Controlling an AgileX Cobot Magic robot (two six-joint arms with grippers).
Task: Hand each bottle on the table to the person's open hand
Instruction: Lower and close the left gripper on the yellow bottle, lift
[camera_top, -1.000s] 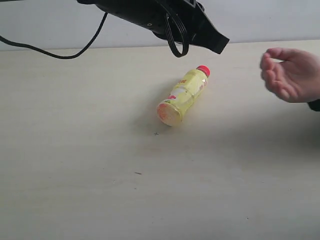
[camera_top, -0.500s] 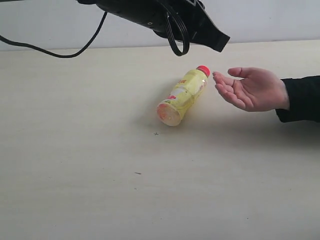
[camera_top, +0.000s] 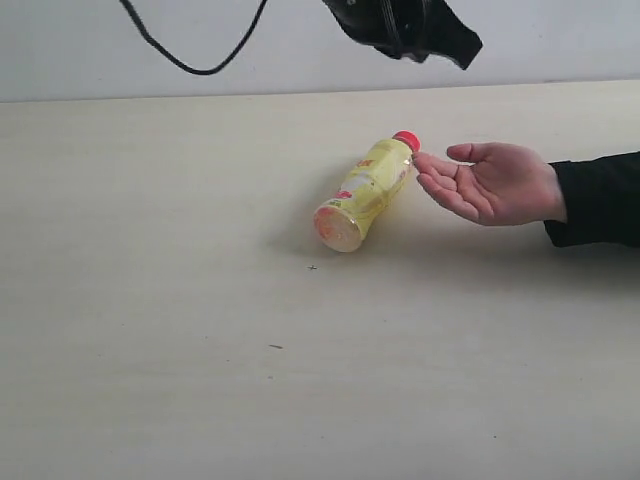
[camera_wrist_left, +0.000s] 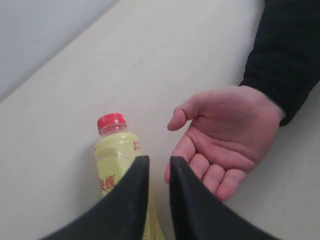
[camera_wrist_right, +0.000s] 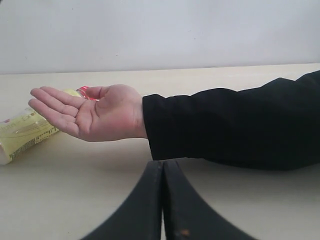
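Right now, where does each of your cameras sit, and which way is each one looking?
Exterior view: off the arms, raised, looking down across the table at yellow bottle and open hand; left arm shows.
Left wrist view: on the left arm, looking down at bottle and hand; left pincer, slightly parted, shows.
Right wrist view: low, looking level at the hand; shut right pincer shows.
All three share hand and bottle.

- yellow bottle (camera_wrist_left: 117, 155): red printed characters on its label (camera_wrist_left: 112, 172), visible in the left wrist view; they look like Chinese script, too blurred to read.
- exterior view: same label shows only red and white patches, nothing legible.
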